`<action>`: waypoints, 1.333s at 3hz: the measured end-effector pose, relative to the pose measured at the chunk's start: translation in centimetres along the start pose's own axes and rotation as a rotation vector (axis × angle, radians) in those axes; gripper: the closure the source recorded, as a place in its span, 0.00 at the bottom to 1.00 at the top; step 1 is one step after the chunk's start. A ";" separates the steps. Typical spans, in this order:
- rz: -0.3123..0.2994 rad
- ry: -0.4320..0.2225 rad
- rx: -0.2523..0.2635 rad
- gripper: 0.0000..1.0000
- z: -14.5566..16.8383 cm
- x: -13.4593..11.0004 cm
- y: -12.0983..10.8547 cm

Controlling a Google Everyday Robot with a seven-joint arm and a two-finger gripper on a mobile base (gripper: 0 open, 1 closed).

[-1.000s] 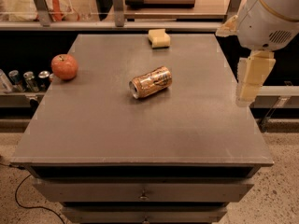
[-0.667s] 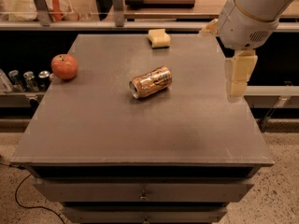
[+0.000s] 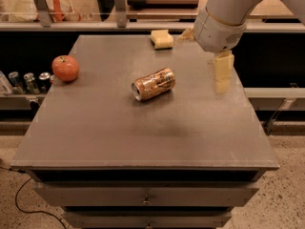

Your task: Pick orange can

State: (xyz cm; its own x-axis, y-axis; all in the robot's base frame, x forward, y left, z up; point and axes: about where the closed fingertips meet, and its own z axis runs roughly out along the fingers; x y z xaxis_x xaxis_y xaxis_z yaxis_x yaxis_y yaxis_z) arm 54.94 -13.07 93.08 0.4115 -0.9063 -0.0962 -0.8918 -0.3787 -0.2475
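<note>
At the near edge: drawer fronts [image 3: 145, 194] sit under the table top; a dark cable [image 3: 23, 200] lies on the speckled floor at lower left.
Table [image 3: 143, 137]: flat grey-brown top, seen from above and in front.
Orange can [image 3: 153, 84]: lies on its side near the middle of the table, well apart from every other object.
Can, look: shiny orange-copper body with pale and dark label patches; the silver-rimmed top faces front-left and the base points back-right.
Can, change: same spot and same tilt as 1.0 s ago.
Gripper [image 3: 222, 75]: pale yellow, hanging straight down over the right part of the table, to the right of the can and clear of it.
Gripper, state: fully open; no object is seen in it.
Gripper, change: 1.0 s ago it hung beyond the table's right edge, 0.7 s ago about over that edge; now it is inside the edge and nearer the can.
Arm [image 3: 224, 18]: white, entering from the upper right.
Apple [image 3: 65, 68]: red-orange, at the left edge of the table.
Small cans [image 3: 29, 82]: silver-topped, in a row on a lower shelf left of the table.
Sponge [image 3: 162, 38]: yellow, at the far edge.
</note>
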 end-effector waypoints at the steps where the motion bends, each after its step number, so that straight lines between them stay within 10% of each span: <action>1: -0.095 -0.020 -0.018 0.00 1.4 -2.0 -1.4; 4: -0.191 -0.006 -0.119 0.00 7.0 -3.7 -3.9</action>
State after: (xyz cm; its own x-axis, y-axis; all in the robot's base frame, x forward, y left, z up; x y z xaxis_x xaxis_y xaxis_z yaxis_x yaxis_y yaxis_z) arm 58.17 -6.90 87.65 0.5759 -0.8149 -0.0645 -0.8133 -0.5632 -0.1461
